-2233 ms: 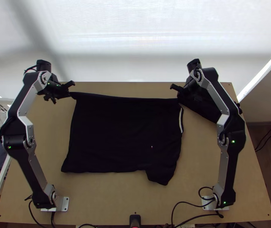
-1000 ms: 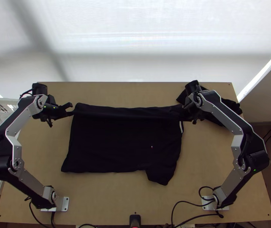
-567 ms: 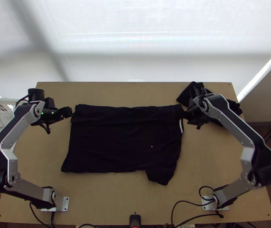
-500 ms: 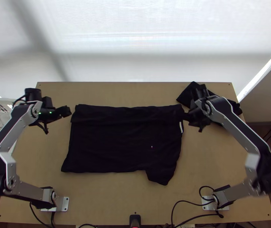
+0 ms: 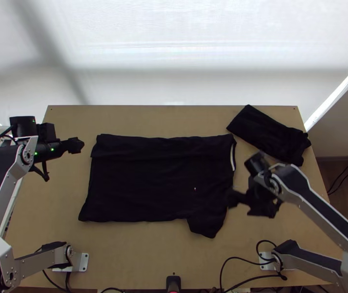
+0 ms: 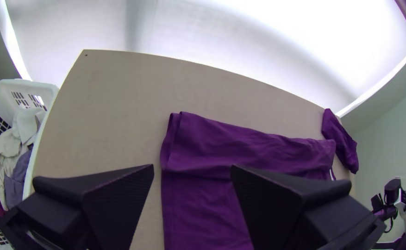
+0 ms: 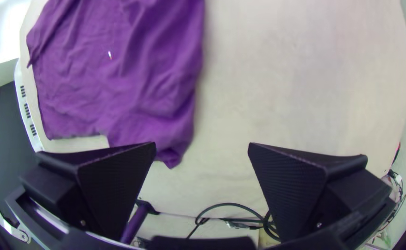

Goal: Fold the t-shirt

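The t-shirt (image 5: 149,180) lies on the worktop (image 5: 139,254), its far edge turned over in a strip. The left end effector (image 6: 192,165) and right end effector (image 7: 203,144) are both wide apart and empty, the right one near the unfolded sleeve (image 5: 207,225). Next, probably: pinch that sleeve's tip low, lift slightly and lay it inward without dragging the body

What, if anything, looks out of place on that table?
The shirt looks a little uneven: at its near right corner a flap, perhaps a sleeve, juts out past the otherwise fairly straight near edge. I see nothing spilled or damaged.
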`<move>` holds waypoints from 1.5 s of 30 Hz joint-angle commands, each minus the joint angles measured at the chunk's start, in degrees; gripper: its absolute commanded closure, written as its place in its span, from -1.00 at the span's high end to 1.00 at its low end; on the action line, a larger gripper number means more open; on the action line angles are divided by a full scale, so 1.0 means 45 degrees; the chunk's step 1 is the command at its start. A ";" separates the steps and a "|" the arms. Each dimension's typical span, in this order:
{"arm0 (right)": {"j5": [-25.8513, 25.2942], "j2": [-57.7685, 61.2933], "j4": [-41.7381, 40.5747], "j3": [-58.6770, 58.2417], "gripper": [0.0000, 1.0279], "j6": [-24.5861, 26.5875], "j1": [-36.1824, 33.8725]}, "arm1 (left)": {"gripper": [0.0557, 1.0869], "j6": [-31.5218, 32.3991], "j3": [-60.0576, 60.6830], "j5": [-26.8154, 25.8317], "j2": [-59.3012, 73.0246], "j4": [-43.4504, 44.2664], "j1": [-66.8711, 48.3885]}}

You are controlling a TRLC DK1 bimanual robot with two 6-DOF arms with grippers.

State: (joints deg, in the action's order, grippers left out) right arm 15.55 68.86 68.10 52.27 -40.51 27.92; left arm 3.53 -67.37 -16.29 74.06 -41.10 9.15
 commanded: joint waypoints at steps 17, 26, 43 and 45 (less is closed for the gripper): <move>0.0138 0.1670 -0.3746 -0.1850 -0.15 -0.0040 0.1002 | 0.60 -0.0609 0.0128 0.0379 -0.0990 -0.1081 -0.0373; 0.0118 0.2061 -0.3980 -0.2085 -0.16 0.0116 0.1139 | 0.60 -0.1488 -0.0223 0.0418 -0.0931 -0.2546 -0.0412; 0.0118 0.2393 -0.4937 -0.2495 -0.59 0.0428 0.1236 | 0.60 -0.6390 0.2160 0.1531 -0.0111 -0.6491 -0.0705; 0.0118 0.2373 -0.5015 -0.2514 -0.63 0.0448 0.1276 | 0.60 -0.6546 0.2355 0.1648 -0.0013 -0.6433 -0.0666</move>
State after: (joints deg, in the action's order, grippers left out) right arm 15.94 78.54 45.89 42.35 -38.94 33.21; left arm -23.16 -58.67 -9.63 72.95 -69.34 5.74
